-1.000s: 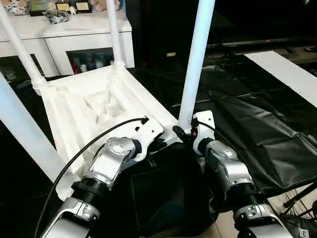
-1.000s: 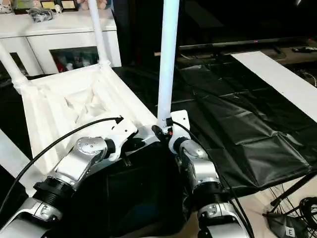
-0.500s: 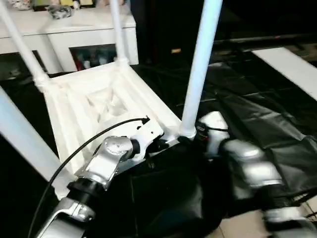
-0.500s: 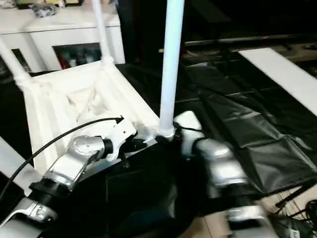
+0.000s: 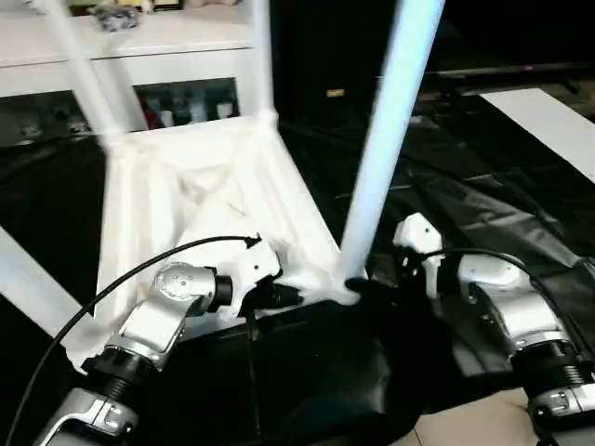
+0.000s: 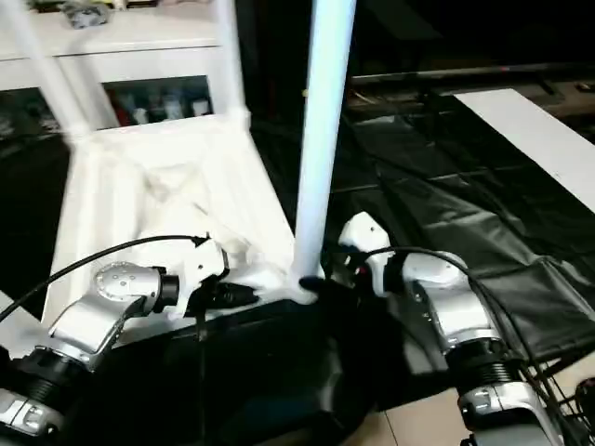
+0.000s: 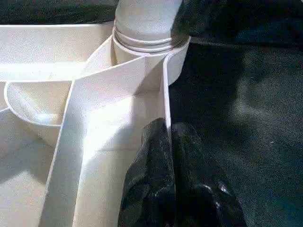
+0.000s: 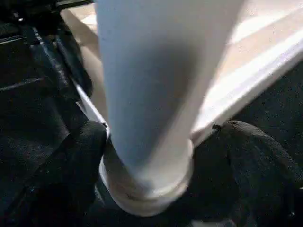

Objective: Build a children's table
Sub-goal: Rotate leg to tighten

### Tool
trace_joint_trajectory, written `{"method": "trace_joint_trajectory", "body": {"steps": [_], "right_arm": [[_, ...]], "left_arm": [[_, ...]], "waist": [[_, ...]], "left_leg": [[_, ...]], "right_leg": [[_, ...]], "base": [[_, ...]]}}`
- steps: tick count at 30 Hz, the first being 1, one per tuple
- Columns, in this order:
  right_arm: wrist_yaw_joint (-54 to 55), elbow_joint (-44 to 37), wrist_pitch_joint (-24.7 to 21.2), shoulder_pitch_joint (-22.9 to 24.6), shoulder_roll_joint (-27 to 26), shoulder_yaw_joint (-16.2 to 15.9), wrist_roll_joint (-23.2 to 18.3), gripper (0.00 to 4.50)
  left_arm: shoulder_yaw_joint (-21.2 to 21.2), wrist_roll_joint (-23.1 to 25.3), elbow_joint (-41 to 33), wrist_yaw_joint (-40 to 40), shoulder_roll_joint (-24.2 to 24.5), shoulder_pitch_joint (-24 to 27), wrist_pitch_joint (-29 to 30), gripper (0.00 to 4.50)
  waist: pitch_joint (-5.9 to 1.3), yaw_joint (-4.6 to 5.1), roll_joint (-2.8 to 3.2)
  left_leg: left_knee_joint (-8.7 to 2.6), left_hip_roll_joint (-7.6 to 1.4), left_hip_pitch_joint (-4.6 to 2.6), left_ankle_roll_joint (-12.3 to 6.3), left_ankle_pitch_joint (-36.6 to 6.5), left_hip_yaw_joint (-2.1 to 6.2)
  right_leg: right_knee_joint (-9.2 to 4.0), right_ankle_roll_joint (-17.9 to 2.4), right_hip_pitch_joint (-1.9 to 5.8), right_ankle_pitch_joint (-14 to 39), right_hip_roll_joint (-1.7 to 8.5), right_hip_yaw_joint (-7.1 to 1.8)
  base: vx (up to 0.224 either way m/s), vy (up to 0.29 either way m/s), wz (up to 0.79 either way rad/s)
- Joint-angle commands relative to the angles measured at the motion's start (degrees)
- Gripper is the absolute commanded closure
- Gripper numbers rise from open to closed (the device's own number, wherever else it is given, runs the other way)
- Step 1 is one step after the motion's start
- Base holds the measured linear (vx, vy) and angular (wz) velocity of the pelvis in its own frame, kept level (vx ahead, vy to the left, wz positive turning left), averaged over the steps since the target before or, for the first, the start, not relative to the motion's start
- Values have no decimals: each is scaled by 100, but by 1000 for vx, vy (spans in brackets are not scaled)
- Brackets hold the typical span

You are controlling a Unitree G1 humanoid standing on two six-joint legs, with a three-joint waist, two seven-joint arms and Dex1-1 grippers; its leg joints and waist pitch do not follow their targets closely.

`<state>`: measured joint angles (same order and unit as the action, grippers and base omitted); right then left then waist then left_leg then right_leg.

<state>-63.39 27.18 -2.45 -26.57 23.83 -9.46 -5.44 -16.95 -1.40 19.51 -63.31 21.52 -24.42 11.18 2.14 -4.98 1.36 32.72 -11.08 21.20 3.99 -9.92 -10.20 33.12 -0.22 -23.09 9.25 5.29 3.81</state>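
The children's table lies upside down: the white ribbed tabletop (image 5: 204, 204) rests on a black sheet with white legs standing up from its corner sockets. My left gripper (image 5: 288, 295) is shut on the thin rim wall of the tabletop (image 7: 118, 118) just beside the near right socket (image 7: 147, 42). The near right leg (image 5: 386, 158) rises from that socket. My right gripper (image 5: 367, 286) is open, with one of its black fingers (image 8: 85, 156) on each side of the base of that leg (image 8: 151, 94), apart from it.
A white cabinet (image 5: 139, 46) with glass doors stands behind the tabletop. A crumpled black sheet (image 5: 483, 214) covers the table to the right, with a white strip (image 5: 548, 121) beyond it. Other legs rise at the far right (image 5: 258, 56), far left (image 5: 88, 74) and near left (image 5: 28, 279).
My right gripper has let go of the near right leg's base and opened wide, and its forearm has swung out to the right. The camera shifted. The left grip is unchanged.
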Motion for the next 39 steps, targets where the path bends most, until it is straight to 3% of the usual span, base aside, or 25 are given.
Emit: {"method": "trace_joint_trajectory", "body": {"steps": [1, 3, 8, 20, 31, 33, 37, 39], "right_arm": [[-159, -11, 36, -16, 52, -48, -64, 39], [-303, -23, 7, 13, 90, -104, -62, 39], [-194, 231, 152, -56, 49, -110, 65, 54], [-179, 396, 162, -154, -92, -63, -34, 164], [-63, 412, 159, -88, -218, -5, -88, 181], [798, 672, -38, -174, -562, 145, 27, 181], [1813, 830, -354, -184, -1113, 368, 1, 181], [2327, 790, -588, -144, -1520, 490, -104, 181]], "left_arm": [[-86, -88, -127, -101, 3, 23, -55, 450], [-64, -97, -138, -142, 24, 27, -53, 450], [-33, -144, -157, -194, 55, 10, -23, 450], [-30, -160, -131, -224, 107, -30, -14, 450], [-43, -137, -88, -196, 112, -41, -29, 450], [-26, 35, 114, 214, -32, -134, -21, 450], [-40, 268, 416, 752, -250, -297, 57, 450], [3, 367, 625, 1222, -501, -436, 189, 450]], "waist": [[-327, 15, -65], [-331, 6, -93], [-333, 4, -76], [-348, -8, -69], [-357, -5, -56], [-349, 4, -51], [-302, 122, -64], [-295, 151, -59]], "left_leg": [[-360, -199, -60, -412, -1299, 10], [-355, -199, -49, -432, -1206, 9], [-341, -190, -52, -440, -1171, 3], [-324, -190, -51, -478, -1049, 4], [-315, -189, -54, -483, -1010, 5], [-322, -185, -53, -441, -1074, 7], [-375, -153, -83, -130, -1588, 33], [-386, -152, -90, -63, -1758, 51]], "right_leg": [[-316, -1246, 262, 1331, 258, -204], [-301, -1256, 275, 1241, 257, -203], [-303, -1290, 272, 1261, 262, -200], [-263, -1360, 290, 1010, 251, -193], [-244, -1407, 296, 899, 244, -189], [-258, -1395, 288, 1010, 253, -192], [-363, -1099, 257, 1963, 262, -196], [-399, -959, 246, 2327, 272, -189]], "base": [[0, 0, 0], [0, 0, 0], [0, 0, 0], [0, 0, 0], [0, 0, 0], [0, 0, 0], [0, 0, 0], [0, 0, 0]]}}
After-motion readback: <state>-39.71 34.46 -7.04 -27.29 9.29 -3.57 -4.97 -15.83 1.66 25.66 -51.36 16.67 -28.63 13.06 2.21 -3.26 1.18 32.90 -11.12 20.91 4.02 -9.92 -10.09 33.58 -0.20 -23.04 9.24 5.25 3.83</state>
